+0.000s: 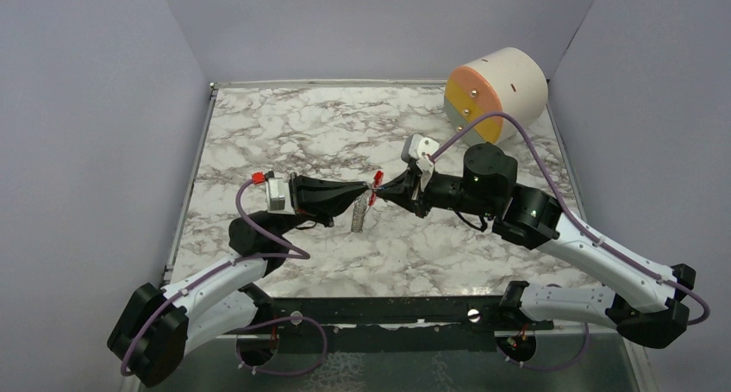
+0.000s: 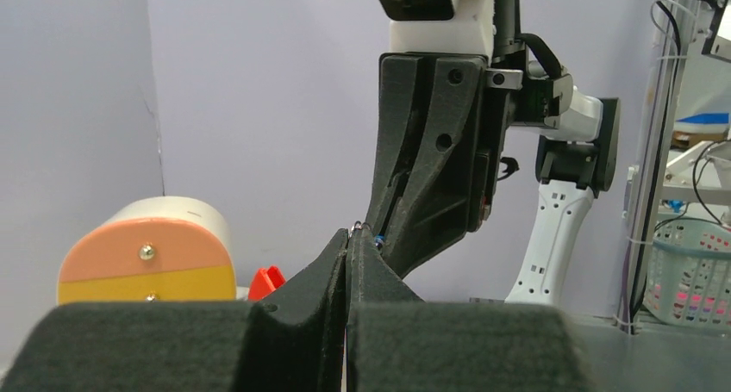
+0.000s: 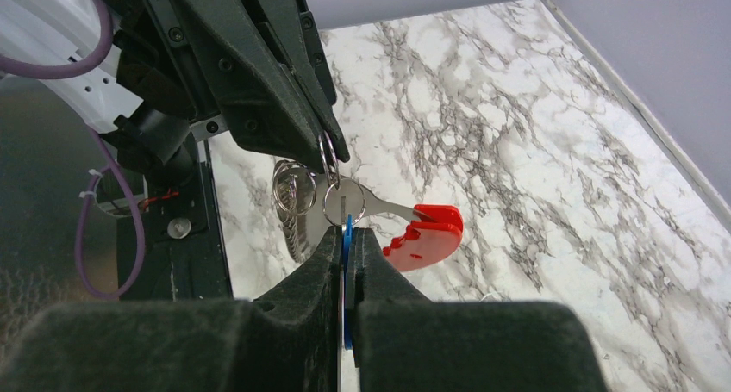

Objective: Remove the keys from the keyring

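Both grippers meet tip to tip above the middle of the marble table [image 1: 284, 133]. My right gripper [image 3: 346, 237] is shut on the blue-headed key [image 3: 347, 226], edge-on between its pads. My left gripper [image 2: 347, 237] is shut on a small silvery split ring [image 3: 328, 157] of the keyring. From the rings hang the red piece [image 3: 427, 233] and the grey chain strap [image 3: 293, 228], which dangles above the table in the top view [image 1: 359, 213]. In the top view the left gripper [image 1: 366, 189] and right gripper [image 1: 388, 188] meet by the red piece [image 1: 377, 186].
A white cylinder [image 1: 496, 95] with an orange and yellow face stands at the back right corner; it also shows in the left wrist view [image 2: 146, 254]. Purple walls enclose the table on three sides. A black strip [image 1: 388, 310] runs along the front edge.
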Action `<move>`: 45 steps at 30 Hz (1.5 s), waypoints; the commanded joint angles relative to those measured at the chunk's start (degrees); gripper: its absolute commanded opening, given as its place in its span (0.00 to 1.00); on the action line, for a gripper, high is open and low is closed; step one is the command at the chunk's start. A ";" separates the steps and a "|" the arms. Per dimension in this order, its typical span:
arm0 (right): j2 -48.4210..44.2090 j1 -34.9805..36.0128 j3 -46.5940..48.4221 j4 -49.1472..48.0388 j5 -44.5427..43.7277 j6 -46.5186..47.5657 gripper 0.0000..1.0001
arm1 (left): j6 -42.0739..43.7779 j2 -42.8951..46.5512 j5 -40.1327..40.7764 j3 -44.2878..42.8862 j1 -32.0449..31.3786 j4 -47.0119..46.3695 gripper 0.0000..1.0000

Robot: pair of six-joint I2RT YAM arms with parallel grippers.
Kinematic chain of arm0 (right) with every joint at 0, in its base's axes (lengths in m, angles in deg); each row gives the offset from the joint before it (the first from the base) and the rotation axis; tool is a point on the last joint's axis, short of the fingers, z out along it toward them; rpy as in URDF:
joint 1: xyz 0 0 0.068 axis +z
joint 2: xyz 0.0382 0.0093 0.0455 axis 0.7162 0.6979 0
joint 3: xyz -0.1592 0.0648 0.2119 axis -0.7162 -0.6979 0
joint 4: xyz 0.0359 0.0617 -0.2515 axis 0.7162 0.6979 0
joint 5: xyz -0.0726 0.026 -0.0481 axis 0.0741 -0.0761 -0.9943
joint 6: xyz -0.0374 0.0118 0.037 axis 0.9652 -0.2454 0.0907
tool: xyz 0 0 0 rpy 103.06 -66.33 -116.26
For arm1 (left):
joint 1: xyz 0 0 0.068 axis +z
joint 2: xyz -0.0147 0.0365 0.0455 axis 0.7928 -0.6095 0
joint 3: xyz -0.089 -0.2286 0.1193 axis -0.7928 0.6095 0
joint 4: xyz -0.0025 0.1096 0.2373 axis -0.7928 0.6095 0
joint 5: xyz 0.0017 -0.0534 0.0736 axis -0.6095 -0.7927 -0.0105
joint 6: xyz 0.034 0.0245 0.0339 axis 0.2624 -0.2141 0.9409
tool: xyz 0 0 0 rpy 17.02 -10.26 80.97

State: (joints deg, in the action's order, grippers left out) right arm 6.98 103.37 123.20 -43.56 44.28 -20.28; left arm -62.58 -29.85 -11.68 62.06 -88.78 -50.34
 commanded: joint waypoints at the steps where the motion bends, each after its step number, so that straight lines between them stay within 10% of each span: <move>1: -0.15 -0.29 -1.23 -0.52 0.20 -1.06 0.01 | -6.02 -3.45 5.79 0.35 0.34 -15.34 0.00; 35: 5.72 1.17 -1.80 -0.77 -6.09 -0.31 0.01 | -11.45 1.93 8.84 0.53 0.12 -16.41 0.00; 45: -0.65 1.26 -1.69 -0.17 -7.65 -0.60 0.31 | -11.22 1.97 8.75 0.70 0.04 -16.40 0.00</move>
State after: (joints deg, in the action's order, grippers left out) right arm 10.63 104.40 121.82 -44.83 39.28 -21.00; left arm -73.05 -29.02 -4.97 63.54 -88.78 -53.66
